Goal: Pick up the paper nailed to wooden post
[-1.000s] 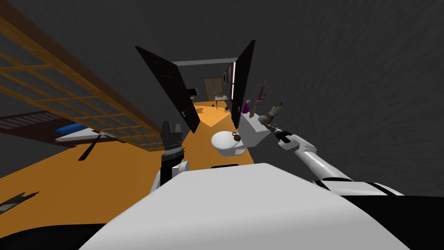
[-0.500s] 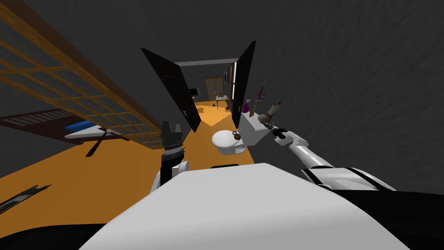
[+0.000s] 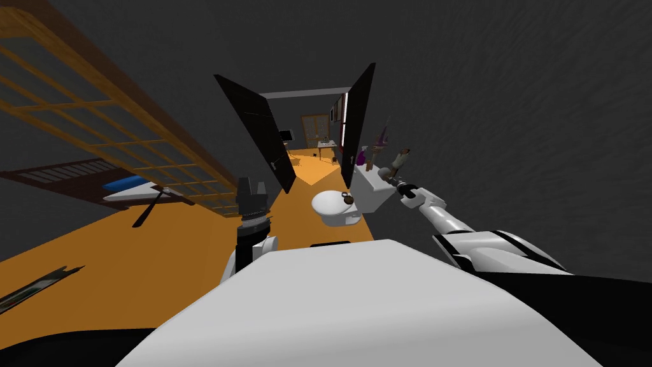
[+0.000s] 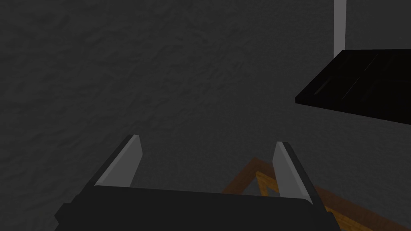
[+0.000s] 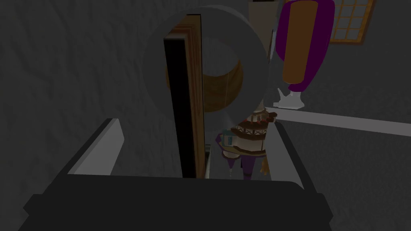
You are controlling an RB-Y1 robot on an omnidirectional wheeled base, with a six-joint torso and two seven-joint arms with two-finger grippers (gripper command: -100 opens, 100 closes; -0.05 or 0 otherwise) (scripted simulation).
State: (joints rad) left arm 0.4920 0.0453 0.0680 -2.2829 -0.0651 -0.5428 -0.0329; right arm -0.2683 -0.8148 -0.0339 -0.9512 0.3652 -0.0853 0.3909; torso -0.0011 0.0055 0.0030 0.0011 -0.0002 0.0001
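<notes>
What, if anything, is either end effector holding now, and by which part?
Nothing. The left end effector is open; the right end effector is open, close to the grey paper roll.

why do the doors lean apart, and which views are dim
Head view: the wide lens splays the black doors and wooden lattice outward; orange floor well lit. Right wrist view: dim, the grey roll by the wooden post looms between the right gripper's open jaws. Left wrist view: dim grey wall.
</notes>
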